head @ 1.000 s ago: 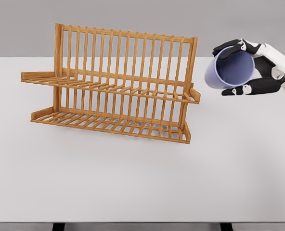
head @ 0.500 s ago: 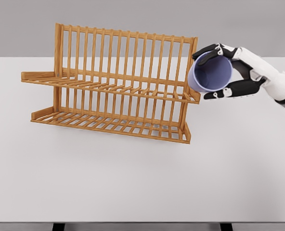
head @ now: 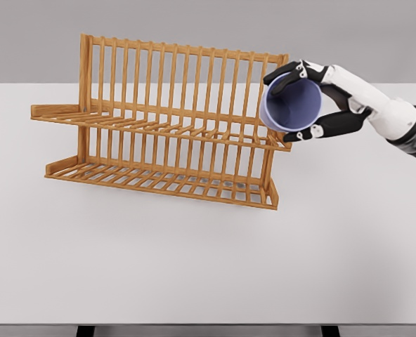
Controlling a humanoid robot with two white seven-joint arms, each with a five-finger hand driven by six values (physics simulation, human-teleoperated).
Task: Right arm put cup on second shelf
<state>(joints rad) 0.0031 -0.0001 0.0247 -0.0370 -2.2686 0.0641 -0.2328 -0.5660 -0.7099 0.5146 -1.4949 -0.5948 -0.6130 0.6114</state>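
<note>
A lavender cup (head: pixel 290 105) is held tipped on its side, its open mouth facing the camera, by my right hand (head: pixel 313 98), whose dark fingers (head: pixel 287 74) wrap over the top and under the bottom. The cup overlaps the right end of the wooden two-tier rack (head: pixel 162 126), just above the upper shelf (head: pixel 194 132) near its right corner. The lower shelf (head: pixel 159 181) holds nothing. My right forearm (head: pixel 398 116) comes in from the right edge.
The rack stands at the back left-centre of a white table (head: pixel 208 260). Its tall slatted back (head: pixel 180 77) rises behind the shelves. Bare tabletop stretches in front of and to the right of the rack.
My right hand has carried the cup leftward, from beside the rack to over the right end of the upper shelf. The cup's mouth stays turned toward the camera.
</note>
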